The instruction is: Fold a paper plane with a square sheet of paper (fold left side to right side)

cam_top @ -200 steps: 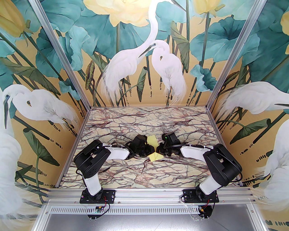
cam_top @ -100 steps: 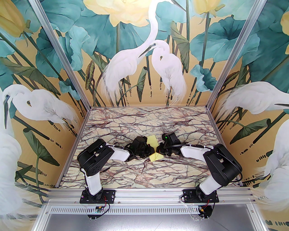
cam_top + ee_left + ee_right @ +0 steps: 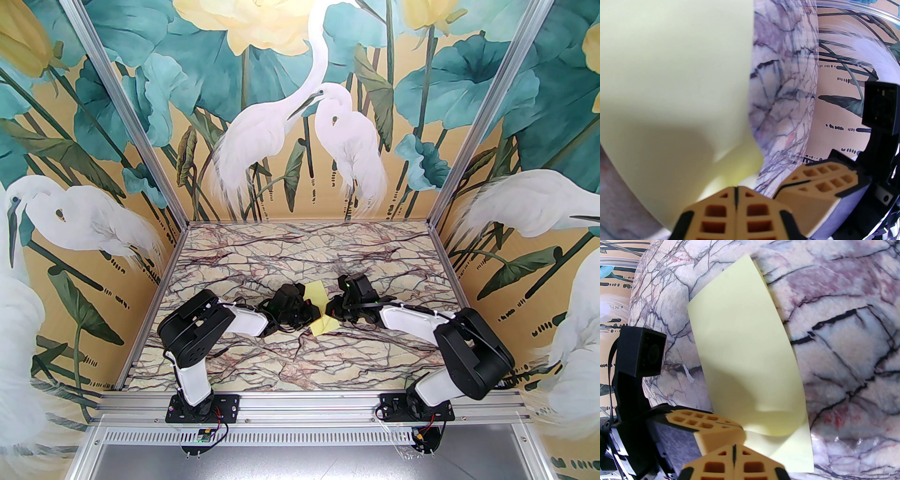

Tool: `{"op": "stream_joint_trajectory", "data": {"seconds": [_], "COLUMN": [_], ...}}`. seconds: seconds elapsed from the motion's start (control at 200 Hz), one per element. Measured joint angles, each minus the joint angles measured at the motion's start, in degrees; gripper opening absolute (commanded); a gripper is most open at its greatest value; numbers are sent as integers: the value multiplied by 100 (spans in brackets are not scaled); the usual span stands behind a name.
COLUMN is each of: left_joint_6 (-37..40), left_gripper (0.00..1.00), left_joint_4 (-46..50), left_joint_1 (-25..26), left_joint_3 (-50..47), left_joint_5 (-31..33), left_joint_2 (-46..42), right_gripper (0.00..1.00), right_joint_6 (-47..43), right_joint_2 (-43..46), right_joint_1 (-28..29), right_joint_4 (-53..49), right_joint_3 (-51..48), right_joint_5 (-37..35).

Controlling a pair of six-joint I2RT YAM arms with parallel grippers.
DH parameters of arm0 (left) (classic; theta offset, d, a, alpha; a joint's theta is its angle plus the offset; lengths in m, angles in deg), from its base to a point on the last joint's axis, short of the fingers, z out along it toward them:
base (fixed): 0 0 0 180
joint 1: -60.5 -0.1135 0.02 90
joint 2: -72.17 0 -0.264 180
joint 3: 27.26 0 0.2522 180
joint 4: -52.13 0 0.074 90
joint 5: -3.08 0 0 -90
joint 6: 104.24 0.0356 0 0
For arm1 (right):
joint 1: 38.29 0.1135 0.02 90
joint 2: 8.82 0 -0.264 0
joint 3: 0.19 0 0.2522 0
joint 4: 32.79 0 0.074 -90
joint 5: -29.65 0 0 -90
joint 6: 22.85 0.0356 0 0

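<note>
The square sheet of paper, pale yellow, lies on the marble table between both grippers. Its left part is curled over to the right, with a rounded bend near the fingers. My left gripper is shut, and the sheet's edge runs into its tan fingertips; from above it sits at the sheet's left side. My right gripper is shut at the sheet's right side, its fingers just beside the left ones. I cannot tell whether paper is between them. The paper plane is not made yet.
A small white scrap lies on the marble left of the sheet in the right wrist view. Painted walls enclose the table on three sides. Both arms reach inward from the near rail.
My left gripper closed on the sheet's edge and its arm edged slightly to the right. The right arm's elbow swung outward to the right. The sheet has hardly moved.
</note>
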Motion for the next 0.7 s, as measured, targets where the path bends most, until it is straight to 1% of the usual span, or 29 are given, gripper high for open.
{"op": "stream_joint_trajectory", "data": {"seconds": [0.32,0.365,0.455,0.545,0.7], "left_joint_6": [2,7,17,46,44], "left_gripper": [0,11,28,30,29], "left_joint_4": [4,4,2,-7,-42], "left_joint_1": [0,0,0,0,2], "left_joint_3": [-2,0,0,0,0], "left_joint_5": [0,-2,-9,-33,-96], "left_joint_2": [-28,-31,-31,-31,-24], "right_gripper": [0,0,0,0,0], "right_joint_6": [0,0,0,0,0], "right_joint_2": [-181,-221,-317,-369,-372], "right_joint_1": [0,0,0,-2,0], "right_joint_4": [15,39,90,94,105], "right_joint_3": [-216,-216,-216,-216,-216], "right_joint_5": [0,2,2,2,2]}}
